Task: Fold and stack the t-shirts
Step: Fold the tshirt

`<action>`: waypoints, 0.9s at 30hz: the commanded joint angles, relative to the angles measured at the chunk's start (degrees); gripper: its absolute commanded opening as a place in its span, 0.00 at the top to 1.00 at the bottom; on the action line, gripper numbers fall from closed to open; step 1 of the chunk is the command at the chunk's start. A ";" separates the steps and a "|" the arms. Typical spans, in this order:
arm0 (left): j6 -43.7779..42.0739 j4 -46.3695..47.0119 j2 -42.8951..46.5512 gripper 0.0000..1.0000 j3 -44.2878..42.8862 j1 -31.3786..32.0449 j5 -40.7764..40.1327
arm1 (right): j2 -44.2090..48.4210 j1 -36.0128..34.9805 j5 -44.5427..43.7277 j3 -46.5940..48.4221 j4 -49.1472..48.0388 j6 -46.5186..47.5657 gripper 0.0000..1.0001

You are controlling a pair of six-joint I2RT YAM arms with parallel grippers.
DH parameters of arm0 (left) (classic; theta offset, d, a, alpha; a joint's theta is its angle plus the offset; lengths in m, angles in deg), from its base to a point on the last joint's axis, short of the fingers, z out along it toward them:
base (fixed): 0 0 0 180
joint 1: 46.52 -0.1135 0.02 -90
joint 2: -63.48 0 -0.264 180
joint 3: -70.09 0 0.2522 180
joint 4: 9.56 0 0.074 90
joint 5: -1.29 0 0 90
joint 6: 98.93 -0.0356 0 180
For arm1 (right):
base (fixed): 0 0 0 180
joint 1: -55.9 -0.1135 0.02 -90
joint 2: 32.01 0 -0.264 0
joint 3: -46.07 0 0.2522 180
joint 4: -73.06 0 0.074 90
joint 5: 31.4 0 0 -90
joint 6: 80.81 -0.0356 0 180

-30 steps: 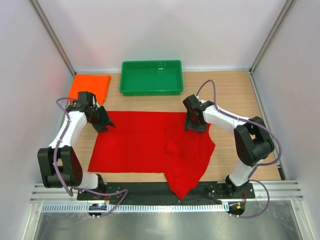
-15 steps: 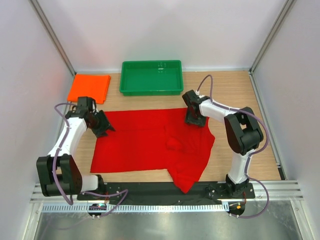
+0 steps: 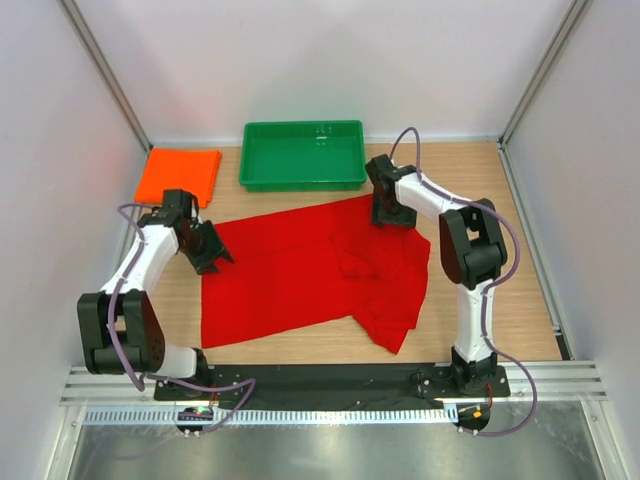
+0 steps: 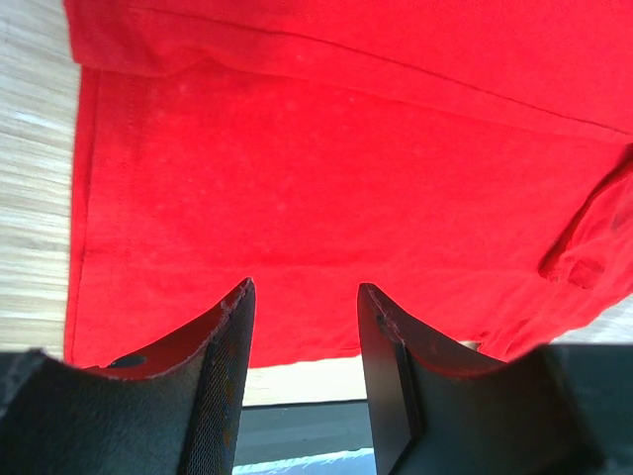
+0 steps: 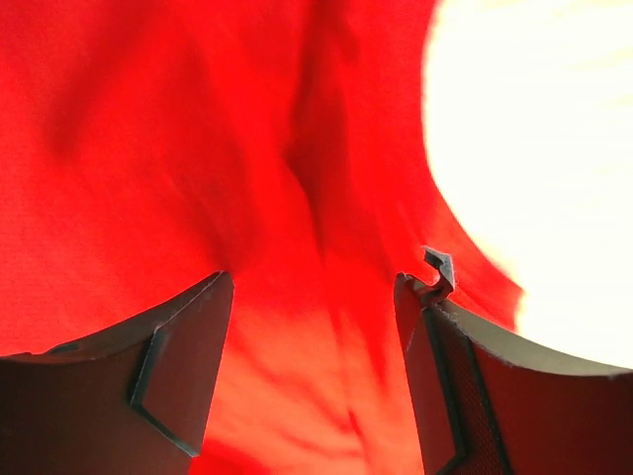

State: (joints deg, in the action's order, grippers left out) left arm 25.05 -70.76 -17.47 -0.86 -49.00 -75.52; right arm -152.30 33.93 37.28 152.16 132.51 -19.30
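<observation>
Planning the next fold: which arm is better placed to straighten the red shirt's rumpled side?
Probably right: the right gripper is over the red shirt on its rumpled side; the left gripper is at the flat opposite edge.

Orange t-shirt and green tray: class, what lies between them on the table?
Only bare wooden table lies between the orange t-shirt and the green tray; the top view shows it.

My left arm [image 3: 145, 255] and right arm [image 3: 430, 200] are white, black-jointed. Purplish cables [image 3: 417, 150] trail both. My fingers [image 4: 223, 366] are black.
</observation>
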 commanded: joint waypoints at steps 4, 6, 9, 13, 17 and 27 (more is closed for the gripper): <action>1.44 -2.75 1.67 0.52 -2.06 5.55 -2.55 | 20.33 0.00 5.03 -13.12 2.30 1.16 0.27; 3.63 -1.43 3.50 0.52 -0.30 7.65 -3.69 | 27.08 -0.69 12.68 -22.49 -0.77 0.37 0.26; 7.67 1.47 5.79 0.52 4.71 9.24 -3.70 | 33.35 -8.73 11.58 -32.26 -2.10 1.86 0.25; 10.84 2.18 7.64 0.53 8.41 9.86 -1.59 | 42.74 -17.20 14.19 -39.93 -0.07 -4.10 0.28; 12.43 2.00 8.52 0.53 8.76 11.00 -2.20 | 49.95 -20.21 19.56 -48.81 -3.59 -11.32 0.41; 13.92 1.56 9.58 0.53 9.37 14.08 -2.73 | 51.90 -24.69 29.23 -53.84 -2.28 -11.15 0.41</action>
State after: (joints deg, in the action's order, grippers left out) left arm 37.86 -69.96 -9.86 8.41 -35.15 -77.75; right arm -101.99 10.54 62.94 98.20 130.59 -28.94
